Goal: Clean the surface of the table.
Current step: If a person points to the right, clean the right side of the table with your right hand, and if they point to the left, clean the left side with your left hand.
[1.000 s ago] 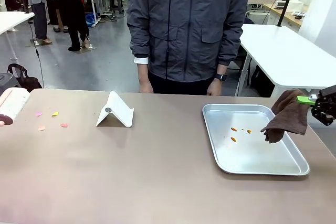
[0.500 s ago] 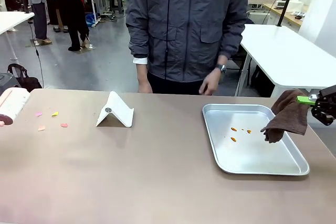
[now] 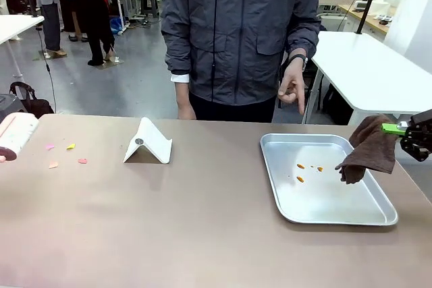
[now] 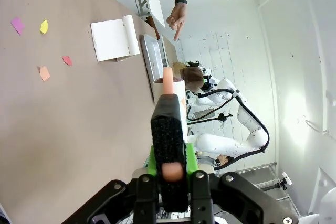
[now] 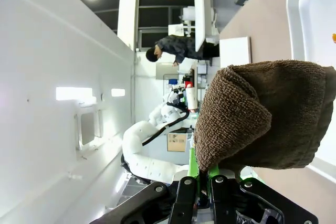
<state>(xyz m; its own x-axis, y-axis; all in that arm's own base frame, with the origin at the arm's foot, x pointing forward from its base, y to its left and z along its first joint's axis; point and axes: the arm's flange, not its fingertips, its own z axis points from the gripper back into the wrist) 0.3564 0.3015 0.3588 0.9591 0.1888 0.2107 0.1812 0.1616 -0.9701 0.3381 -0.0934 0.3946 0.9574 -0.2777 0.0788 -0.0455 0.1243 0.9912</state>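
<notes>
cloth hides much at the right: the brown cloth (image 3: 370,150) droops over the right rim of the metal tray (image 3: 322,202). the right gripper (image 3: 394,129) is clamped tight on the cloth's upper edge, and its body is cut off by the picture edge just right of the tray. from that wrist the cloth bunches over the fingertips, leaving only a sliver of green pad to see.

the table (image 3: 202,234) lies under the tray and stretches well to its left. a few orange bits (image 3: 300,166) sit inside the tray, too small to name. a white folded stand (image 3: 148,143) is left of the tray, with coloured paper scraps (image 3: 70,146) further left. farthest from the tray, a white roller (image 3: 15,134) is half cut off at the edge.

the left gripper (image 4: 170,174) is closed firmly on the roller's black-wrapped handle. a person's hand (image 3: 292,89) points down beyond the tray's far rim.
</notes>
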